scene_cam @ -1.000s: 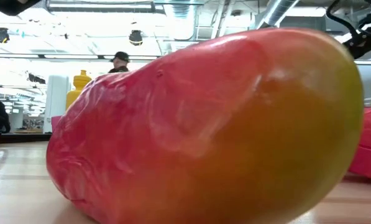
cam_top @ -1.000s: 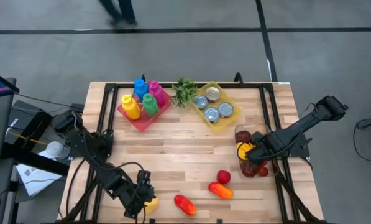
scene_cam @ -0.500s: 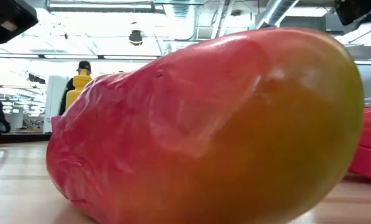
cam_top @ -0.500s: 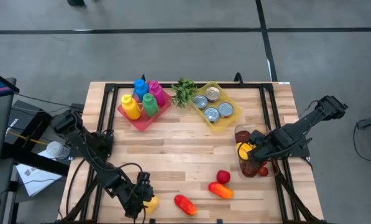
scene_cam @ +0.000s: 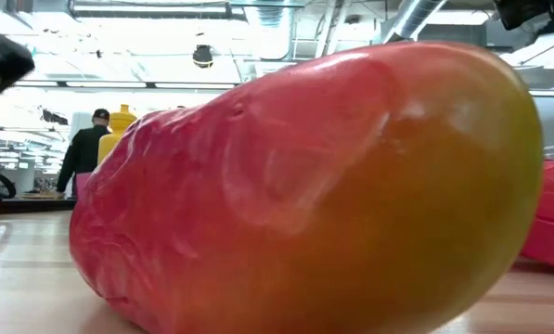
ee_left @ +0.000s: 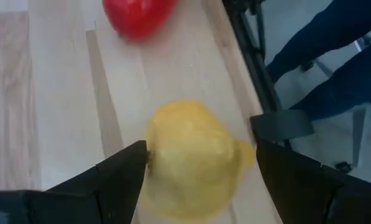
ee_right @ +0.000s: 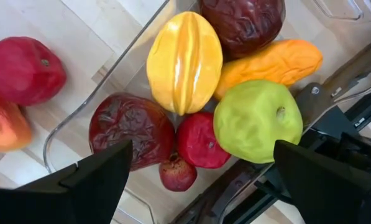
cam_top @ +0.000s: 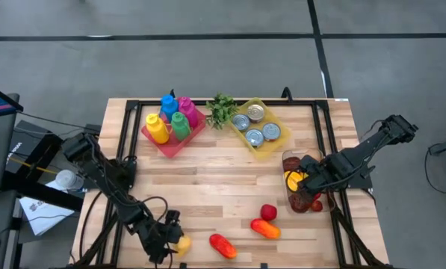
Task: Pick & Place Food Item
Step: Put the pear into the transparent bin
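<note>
I am looking at the wooden table (cam_top: 208, 187) and taking the clear food bin (cam_top: 290, 158), at its right edge, as my landmark. My right gripper (cam_top: 306, 179) is hovering directly over that bin with its fingers spread wide and nothing between them; its wrist camera is showing me a yellow starfruit (ee_right: 184, 61), a green apple (ee_right: 258, 121), an orange mango (ee_right: 269, 64) and dark red fruits inside the bin. Far to the left of the bin, at the table's near edge, my left gripper (cam_top: 173, 243) is sitting low with its fingers standing open on either side of a yellow lemon (ee_left: 191, 158); I cannot tell whether they are touching it. Between the lemon and the bin, a red-orange mango (cam_top: 223, 245), another orange-red fruit (cam_top: 265, 229) and a small red fruit (cam_top: 268, 213) are lying on the wood
</note>
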Robot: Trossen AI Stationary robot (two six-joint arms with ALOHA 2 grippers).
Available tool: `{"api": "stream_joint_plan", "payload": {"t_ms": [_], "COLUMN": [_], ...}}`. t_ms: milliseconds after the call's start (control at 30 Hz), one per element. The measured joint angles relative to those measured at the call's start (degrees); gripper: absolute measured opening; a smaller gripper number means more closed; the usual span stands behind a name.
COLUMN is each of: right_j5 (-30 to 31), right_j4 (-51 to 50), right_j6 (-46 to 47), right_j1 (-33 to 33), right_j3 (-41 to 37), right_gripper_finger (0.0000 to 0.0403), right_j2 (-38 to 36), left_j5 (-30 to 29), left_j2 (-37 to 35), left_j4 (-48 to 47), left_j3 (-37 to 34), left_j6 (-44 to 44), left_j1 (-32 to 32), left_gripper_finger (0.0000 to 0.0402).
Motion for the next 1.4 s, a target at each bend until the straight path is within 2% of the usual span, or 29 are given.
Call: {"api": "stream_joint_plan", "payload": {"t_ms": [267,400,500,700,833,1067,1233,1400], "right_j5": [0.00,0.00,0.00,0.00,0.00,0.01,1.76,4.97], "right_j4": [0.00,0.01,0.01,0.04,0.26,2.72,6.57,13.99], "right_j6": [0.09,0.13,0.11,-1.33,-1.38,-4.30,-7.26,-13.63], "right_j1": [0.00,0.00,0.00,0.00,0.00,0.00,0.00,-0.85], "right_j3": [0.00,0.00,0.00,0.00,0.00,0.00,0.00,0.17], "right_gripper_finger": [0.0384,0.0384,0.0384,0.0384,0.0384,0.0384,0.0384,0.0384], "right_j2": [0.00,0.00,0.00,0.00,0.00,0.00,0.00,0.00], "left_j5": [-0.46,-4.22,-5.36,-5.25,-5.94,-8.96,-8.97,-9.01], "left_j2": [-0.09,0.00,0.09,-1.67,-6.77,-21.14,-29.39,-33.45], "left_j4": [4.81,9.14,10.53,12.60,12.94,16.00,27.59,42.74], "left_j3": [-5.97,-8.13,-8.31,-8.46,-8.44,-8.37,-8.37,-8.37], "left_j6": [0.48,0.26,-0.37,-9.14,-13.44,-16.88,-16.88,-18.14], "left_j1": [0.23,0.44,1.13,4.38,8.44,18.22,24.79,29.77], "left_gripper_finger": [0.0294,0.0290,0.0273,0.0219,0.0211,0.0218,0.0218,0.0221]}}
